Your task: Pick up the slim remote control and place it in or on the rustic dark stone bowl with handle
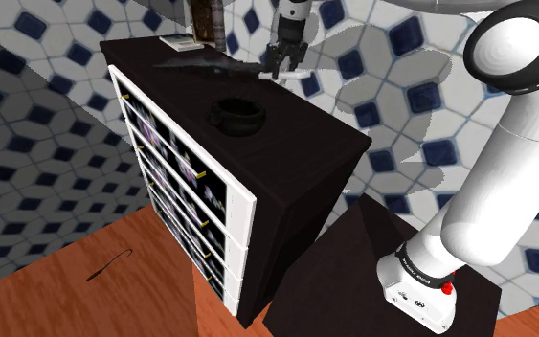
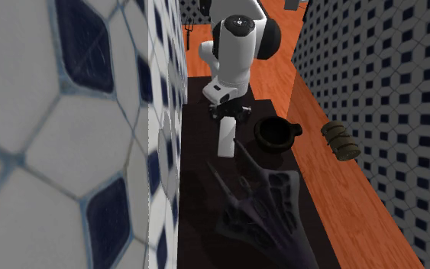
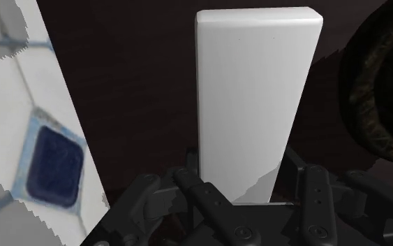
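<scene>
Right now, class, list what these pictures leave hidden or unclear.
Remote, near end: wrist view, partly behind the claw.
Bowl: wrist view, cut by the edge.
Spiky dark object: second exterior view, too dark against the cabinet top to identify.

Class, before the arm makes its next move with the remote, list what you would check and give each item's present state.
1. Gripper centred on the remote: ok.
2. Remote firmly held: cannot tell.
3. Bowl upright, mouth up: ok.
4. Nothing seen inside bowl: ok.
5. Dark winged model clear of the remote: cannot tell; its tip lies close.
</scene>
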Controlling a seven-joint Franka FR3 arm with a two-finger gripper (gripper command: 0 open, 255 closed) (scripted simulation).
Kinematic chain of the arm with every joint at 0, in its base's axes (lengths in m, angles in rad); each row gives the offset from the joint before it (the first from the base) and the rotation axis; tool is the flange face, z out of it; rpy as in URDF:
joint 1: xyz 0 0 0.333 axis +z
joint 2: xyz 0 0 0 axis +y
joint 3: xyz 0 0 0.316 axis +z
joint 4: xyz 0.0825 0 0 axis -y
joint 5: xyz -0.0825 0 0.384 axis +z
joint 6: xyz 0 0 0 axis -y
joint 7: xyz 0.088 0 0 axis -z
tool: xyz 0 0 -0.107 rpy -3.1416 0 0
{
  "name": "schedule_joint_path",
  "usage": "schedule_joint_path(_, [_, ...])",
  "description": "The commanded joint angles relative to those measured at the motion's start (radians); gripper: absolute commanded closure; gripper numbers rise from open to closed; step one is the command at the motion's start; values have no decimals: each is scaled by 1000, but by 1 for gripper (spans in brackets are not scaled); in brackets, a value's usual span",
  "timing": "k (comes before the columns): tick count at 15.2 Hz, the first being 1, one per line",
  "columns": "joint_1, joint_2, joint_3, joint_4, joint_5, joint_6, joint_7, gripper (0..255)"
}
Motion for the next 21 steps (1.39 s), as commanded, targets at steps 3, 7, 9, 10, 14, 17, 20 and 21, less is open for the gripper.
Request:
schedule_joint_path(3, [0, 2, 0, 60, 0, -57, -1, 255])
schedule_joint_path(7, [14, 4, 8, 98, -2, -93, 21, 255])
schedule_joint_path(9, [42, -3, 25, 89, -5, -92, 65, 255])
schedule_joint_path(10, [56, -5, 33, 87, -7, -92, 87, 255])
schedule_joint_path(14, [111, -1, 67, 93, -14, -96, 176, 255])
schedule_joint_path(17, [153, 13, 92, 112, -20, -103, 242, 255])
schedule_joint_path(20, [196, 36, 116, 146, -27, -115, 308, 255])
schedule_joint_path(21, [210, 46, 124, 160, -30, -120, 329, 255])
